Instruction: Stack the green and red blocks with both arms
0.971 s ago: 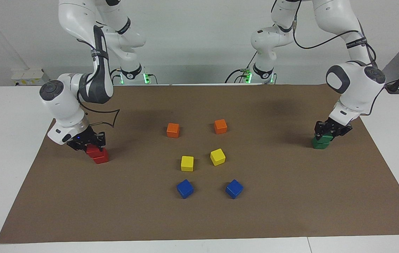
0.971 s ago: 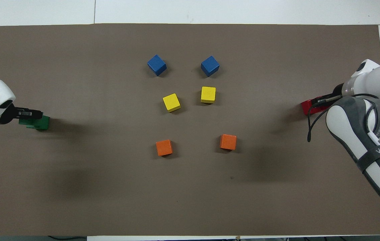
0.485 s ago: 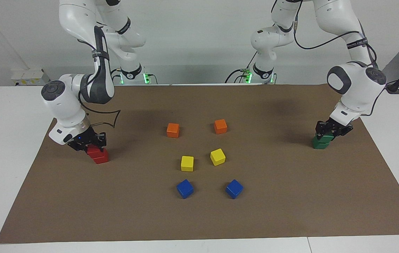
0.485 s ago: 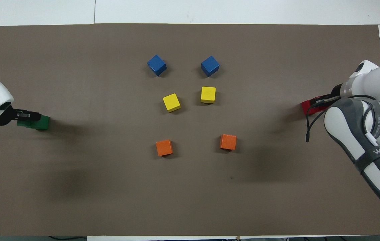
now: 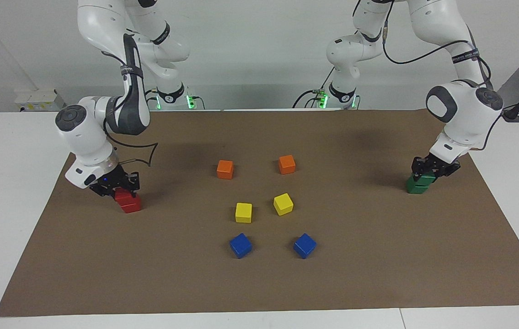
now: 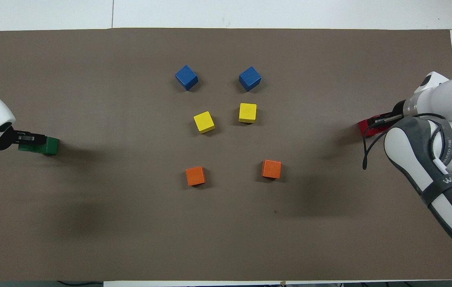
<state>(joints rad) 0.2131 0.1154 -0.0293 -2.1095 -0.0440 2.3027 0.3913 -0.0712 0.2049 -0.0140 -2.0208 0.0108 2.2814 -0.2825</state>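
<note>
Red matte cubes (image 5: 128, 201) sat stacked two high under the right gripper (image 5: 120, 186), whose black fingers were clamped on the upper one. Dark green matte cubes (image 5: 419, 183) formed a like stack beneath the left gripper (image 5: 429, 170), which pinched the top green cube.

The left tool (image 5: 425, 175) sits on the green stack (image 5: 418, 185), the right tool (image 5: 121, 191) on the red stack (image 5: 128, 202). Between the tools, mid-counter (image 5: 378, 274), stand orange cubes (image 5: 225, 169), yellow cubes (image 5: 243, 212) and blue cubes (image 5: 240, 245). Bare mat lies around each tool and between each tool and that cluster.
</note>
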